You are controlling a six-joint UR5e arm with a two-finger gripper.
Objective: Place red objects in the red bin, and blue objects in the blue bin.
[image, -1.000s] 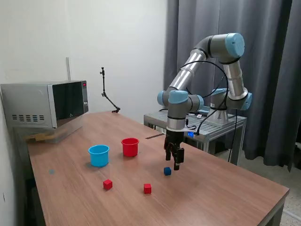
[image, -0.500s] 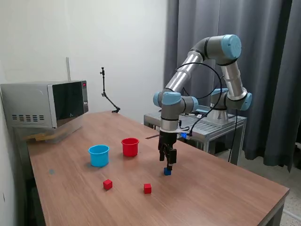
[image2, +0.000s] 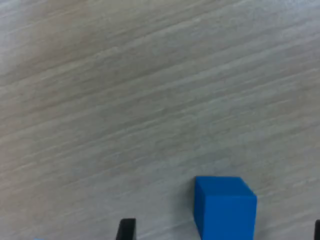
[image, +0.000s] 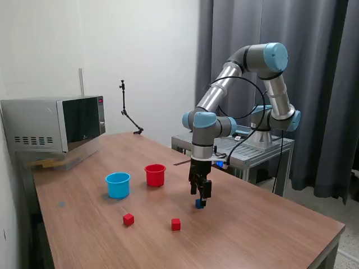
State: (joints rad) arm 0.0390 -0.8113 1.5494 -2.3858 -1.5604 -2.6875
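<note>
A dark blue cube (image: 199,204) lies on the wooden table (image: 263,230); in the wrist view the cube (image2: 225,207) sits between my spread fingertips (image2: 126,229) without touching either. My gripper (image: 201,197) hangs open just above and around it. Two red cubes (image: 128,219) (image: 176,225) rest nearer the table's front edge, towards the exterior view's left of the gripper. The red bin (image: 155,175) and the light blue bin (image: 118,185) stand upright side by side further left, well apart from the gripper.
A microwave (image: 53,131) sits at the table's far left corner in the exterior view. A thin black stand (image: 126,115) rises at the back edge. The arm's metal base cart (image: 247,148) is behind the table, with dark curtains beyond.
The gripper has moved towards the exterior view's left and come down over the blue cube, which has not moved. The cups and red cubes stay put.
</note>
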